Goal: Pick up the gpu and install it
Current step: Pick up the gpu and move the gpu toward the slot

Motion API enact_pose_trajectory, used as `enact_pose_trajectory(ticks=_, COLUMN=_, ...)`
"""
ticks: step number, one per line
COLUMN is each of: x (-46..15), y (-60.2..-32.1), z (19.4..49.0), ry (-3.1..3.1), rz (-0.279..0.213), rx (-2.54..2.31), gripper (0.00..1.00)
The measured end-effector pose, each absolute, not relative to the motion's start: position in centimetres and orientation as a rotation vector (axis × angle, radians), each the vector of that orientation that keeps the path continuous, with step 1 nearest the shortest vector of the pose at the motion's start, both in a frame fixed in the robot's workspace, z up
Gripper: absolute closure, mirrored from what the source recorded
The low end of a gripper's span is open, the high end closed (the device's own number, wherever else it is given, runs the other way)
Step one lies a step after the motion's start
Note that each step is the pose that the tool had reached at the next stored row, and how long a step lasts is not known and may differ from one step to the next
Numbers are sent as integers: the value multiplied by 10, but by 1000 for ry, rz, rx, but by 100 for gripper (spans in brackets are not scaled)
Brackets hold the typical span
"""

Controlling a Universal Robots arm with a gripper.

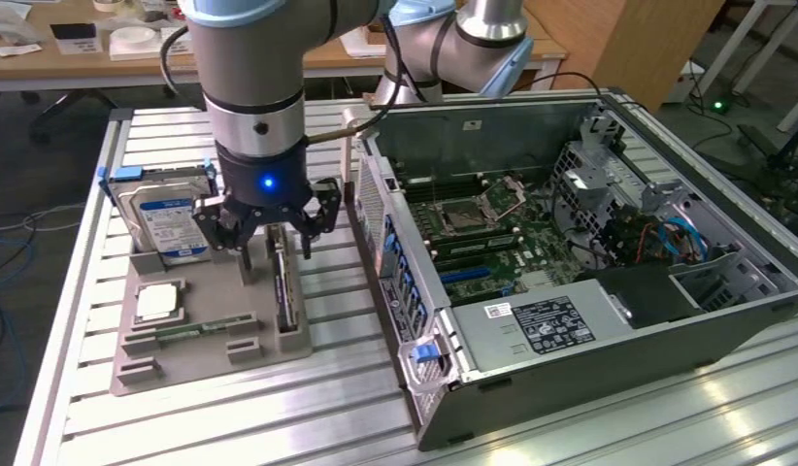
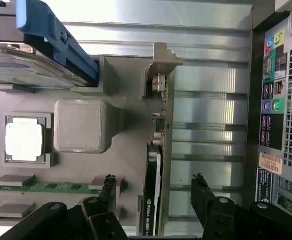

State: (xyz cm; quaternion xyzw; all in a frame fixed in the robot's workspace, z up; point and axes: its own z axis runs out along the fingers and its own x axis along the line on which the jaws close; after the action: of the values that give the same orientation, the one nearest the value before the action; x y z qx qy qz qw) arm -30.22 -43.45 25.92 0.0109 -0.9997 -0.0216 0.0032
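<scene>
hovering over a grey fixture tray (image 1: pixel 179 361) (image 2: pixel 128 125), the end effector (image 1: pixel 276 254) (image 2: pixel 154 182) has its jaws spread wide. one finger stands on each side of the gpu (image 1: pixel 285 291) (image 2: pixel 158 150), and in the wrist view there is a clear gap on both sides, so nothing is gripped. the gpu stands on its long edge in a slot along the tray's side nearest the computer case (image 1: pixel 607 388) (image 2: pixel 276 100), with its silvery bracket end pointing away from the fingers in the wrist view.

the tray lies on a counter (image 1: pixel 348 413) (image 2: pixel 211 110) of ribbed aluminium slats that catch bright streaks of light. on the same tray a hard drive (image 1: pixel 166 218) (image 2: pixel 30 65) with a blue-white label stands upright in a blue carrier. a square silver processor chip (image 1: pixel 157 303) (image 2: pixel 24 141) sits in a recess, and a slim green memory stick (image 1: pixel 192 332) (image 2: pixel 40 186) lies in a slot beside it.

the case rests on the counter at the exterior view's right, side panel off, with its green motherboard (image 1: pixel 503 233) exposed and its rear ports facing the tray. behind the counter are wooden desks (image 1: pixel 23 58) with small items on them. the floor (image 1: pixel 23 155) is dark, and blue cables (image 1: pixel 4 291) trail over it at the exterior view's left.
</scene>
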Motion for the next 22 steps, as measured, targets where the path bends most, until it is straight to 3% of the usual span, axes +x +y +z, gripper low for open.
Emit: enact_pose_trajectory(ticks=22, x=-302, y=-435, z=220, ry=-3137, rz=-68, rx=-19, gripper=29)
